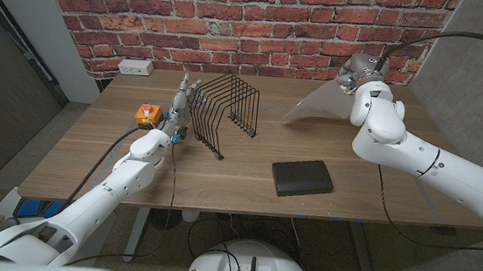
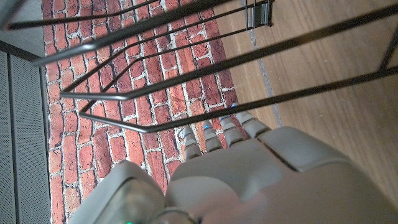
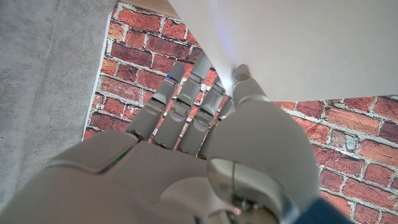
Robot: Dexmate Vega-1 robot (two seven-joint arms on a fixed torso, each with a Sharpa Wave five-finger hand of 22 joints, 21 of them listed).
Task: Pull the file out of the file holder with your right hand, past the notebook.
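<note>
The right hand (image 1: pixel 358 73) is raised over the far right part of the wooden table (image 1: pixel 81 161) and pinches a pale, translucent file (image 1: pixel 319 103) by its far corner. The file hangs in the air, fully clear of the file holder (image 1: pixel 224 109), to the right of it and beyond the notebook (image 1: pixel 303 178). In the right wrist view the fingers (image 3: pixel 180 99) lie close together along the sheet's edge (image 3: pixel 298 43), with the thumb pressed to it from the other side.

The black wire file holder stands at the far middle of the table, its slots holding nothing. The left hand (image 1: pixel 184 95) stands just beside the holder's left end, fingers pointing level toward the brick wall and apart; whether it touches the wire I cannot tell. In the left wrist view the fingertips (image 2: pixel 214 134) sit close behind the black wire bars (image 2: pixel 205 62).

The black notebook lies flat nearer the front edge, to the right of the holder and well apart from it. A small orange box (image 1: pixel 145 113) sits left of the left hand, and a white power outlet (image 1: pixel 136 67) sits against the brick wall (image 1: pixel 234 21). No writing can be read anywhere.
</note>
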